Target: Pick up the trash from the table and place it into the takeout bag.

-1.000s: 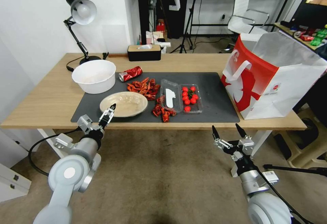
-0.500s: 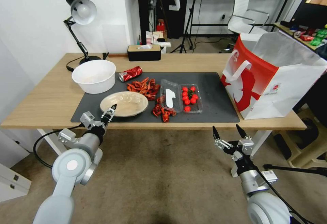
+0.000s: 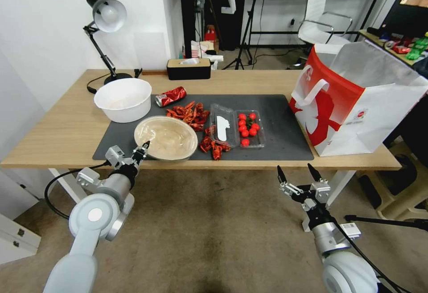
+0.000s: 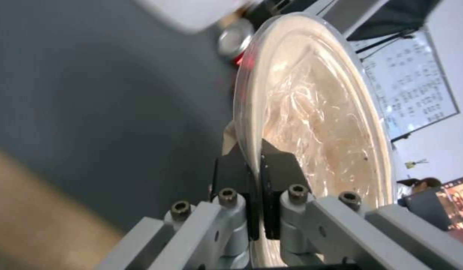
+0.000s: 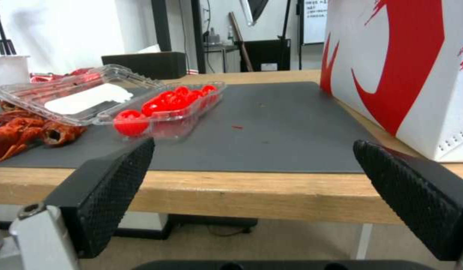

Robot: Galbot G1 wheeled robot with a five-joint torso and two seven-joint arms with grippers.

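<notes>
Far left on the counter (image 3: 58,137): desk lamp (image 3: 106,14) at the back, big white bowl (image 3: 123,99) in front of it, half on the dark mat (image 3: 276,128). Just right of that, the shallow beige bowl (image 3: 166,138), near rim pinched in the left end effector (image 3: 143,147) (clamped tight on the edge, fingers (image 4: 281,168) either side of the rim in the left wrist view). Lying flat on the mat half a second ago; now tipped up, far edge raised, inside face and its crinkled plastic liner turned toward the head camera. Pick looks under way, then, and judged secure enough to carry, though a thin rim grip on a wide dish could let it swing or slip.

Behind the bowl, a crushed red can (image 3: 170,96) on its side. Further right, crayfish shells (image 3: 189,113) in a loose heap, then an open clear tray of cherry tomatoes (image 3: 237,125). Right end effector (image 3: 296,173) parked below the counter's front edge, spread wide, holding nothing. Far right, the takeout bag (image 3: 352,101) upright on the counter's end, mouth open, well apart from the bowl, so a long carry across the mat.

Light-wood top, tissue box (image 3: 188,68) at the back edge; beyond it tripods, a chair (image 3: 323,27), beige floor.
</notes>
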